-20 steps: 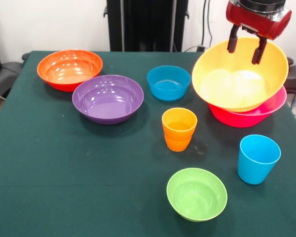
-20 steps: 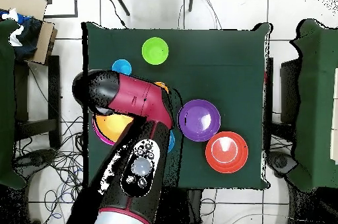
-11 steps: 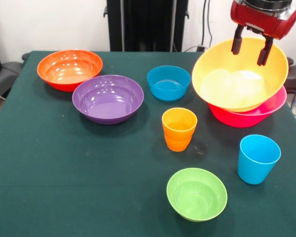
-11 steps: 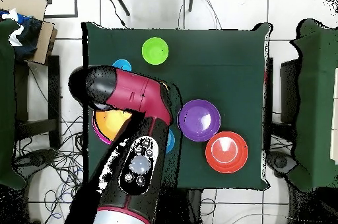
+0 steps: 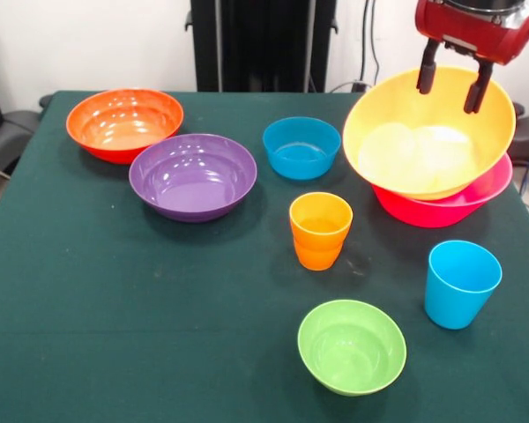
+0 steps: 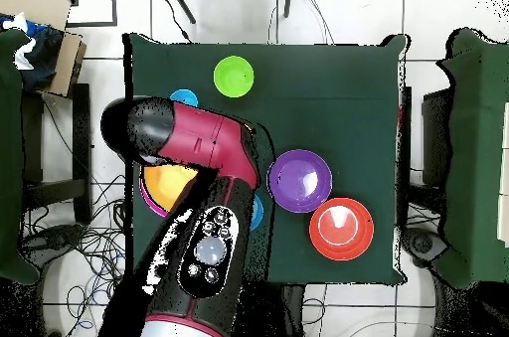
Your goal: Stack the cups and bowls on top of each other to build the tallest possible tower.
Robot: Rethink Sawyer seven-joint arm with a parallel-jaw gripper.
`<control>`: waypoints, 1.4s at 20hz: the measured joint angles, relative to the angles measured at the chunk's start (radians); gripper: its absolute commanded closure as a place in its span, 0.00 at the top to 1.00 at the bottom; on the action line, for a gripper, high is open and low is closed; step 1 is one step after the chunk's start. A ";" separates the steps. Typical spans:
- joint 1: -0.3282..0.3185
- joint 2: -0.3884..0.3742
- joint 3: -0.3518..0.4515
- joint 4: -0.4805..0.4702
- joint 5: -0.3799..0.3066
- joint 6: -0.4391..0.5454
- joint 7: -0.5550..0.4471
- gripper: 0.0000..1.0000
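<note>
The claw (image 5: 451,88) is hanging almost still above the yellow-orange large bowl (image 5: 428,132): a second ago its fingers were at about the same height, and now they are still clear with the jaws spread and holding nothing. That bowl is staying put, sitting tilted inside the hot pink bowl (image 5: 458,204) at the table's (image 5: 115,300) edge, so the placement is looking finished and the tower is standing two bowls high. The claw is hovering just above the bowl's far rim, apart from it. Everything else is waiting unstacked: the purple bowl (image 5: 192,176) touching the red-orange bowl (image 5: 123,123), the blue bowl (image 5: 301,147) just beside the tower, the orange cup (image 5: 320,229) mid-table, the sky blue cup (image 5: 459,283) and the lime green bowl (image 5: 352,345) nearer the front. The purple bowl is probably making the best next layer.
</note>
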 measured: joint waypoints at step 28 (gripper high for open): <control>-0.109 0.097 -0.004 -0.122 -0.011 -0.007 0.000 1.00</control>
